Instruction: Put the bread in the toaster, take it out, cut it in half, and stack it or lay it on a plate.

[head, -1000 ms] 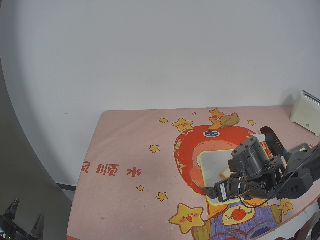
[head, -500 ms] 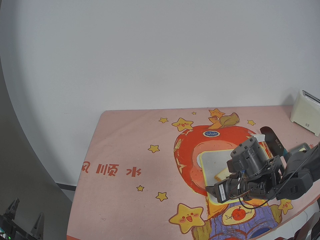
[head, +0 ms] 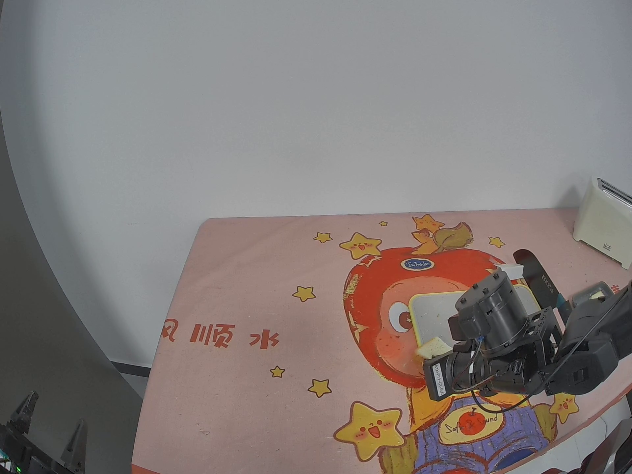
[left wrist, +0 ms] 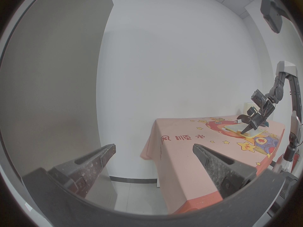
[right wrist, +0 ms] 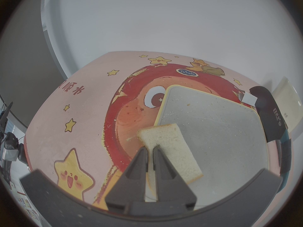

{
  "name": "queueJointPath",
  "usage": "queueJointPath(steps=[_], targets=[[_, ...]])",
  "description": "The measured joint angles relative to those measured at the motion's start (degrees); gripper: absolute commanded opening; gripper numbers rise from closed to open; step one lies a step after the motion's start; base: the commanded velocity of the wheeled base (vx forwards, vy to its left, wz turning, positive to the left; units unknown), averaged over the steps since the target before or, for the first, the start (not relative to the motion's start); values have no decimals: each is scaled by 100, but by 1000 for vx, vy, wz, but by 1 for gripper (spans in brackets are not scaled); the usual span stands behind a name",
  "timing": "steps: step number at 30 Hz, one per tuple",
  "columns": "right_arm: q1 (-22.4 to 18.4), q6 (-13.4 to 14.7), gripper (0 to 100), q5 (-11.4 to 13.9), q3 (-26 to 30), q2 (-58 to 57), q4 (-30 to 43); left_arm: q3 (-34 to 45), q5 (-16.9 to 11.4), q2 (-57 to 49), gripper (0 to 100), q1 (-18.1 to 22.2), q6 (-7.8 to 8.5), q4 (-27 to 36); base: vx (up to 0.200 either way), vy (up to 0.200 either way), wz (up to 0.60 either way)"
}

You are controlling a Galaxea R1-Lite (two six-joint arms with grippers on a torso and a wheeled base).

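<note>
— What are you working over?

— A desk [head: 250, 278] under a pink cloth [head: 230, 390] printed with a big red apple and yellow stars, set against a plain white wall [head: 296, 100]. A grey board [right wrist: 214, 123] lies on the apple. A black knife [right wrist: 268, 114] is just beside the board's right edge, and the white toaster [head: 602, 222] stands at the desk's far right.

— And the bread?

— My right claw [right wrist: 150, 150] is pinched narrow on one edge of the bread [right wrist: 172, 150]. The slice sits at the board's near left corner, partly out over the cloth. I cannot tell whether it rests there or is lifted.

— Your other claw?

— My left claw [left wrist: 153, 147] is spread wide with nothing in it, low and well off the desk's left side.

— Do the views differ?

— The right wrist view shows the pinch itself and the crumbs [right wrist: 188, 104] on the board. In the head view my right arm [head: 507, 337] stands in front of that. The left wrist view takes the desk from the side, with the cloth hanging over its edge, a pale floor [left wrist: 139, 196] below and a grey panel [left wrist: 47, 79] nearby.
</note>
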Motion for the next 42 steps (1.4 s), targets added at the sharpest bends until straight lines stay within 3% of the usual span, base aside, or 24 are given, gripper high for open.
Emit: queueJointPath(steps=[17, 28, 36, 42], targets=[[28, -100, 0, -88, 50, -796, 145, 0, 0, 0, 100, -2, 0, 0, 0, 0, 0], [-247, -734, 0, -112, 98, -1936, 668, 0, -2, 0, 100, 0, -1, 0, 0, -18, 0], [-300, -753, 0, -110, 116, -2153, 673, 0, 0, 0, 100, 6, -4, 0, 0, -200, 0], [-300, -753, 0, -110, 116, -2186, 673, 0, 5, 0, 100, 11, -1, 2, 0, 0, 0]])
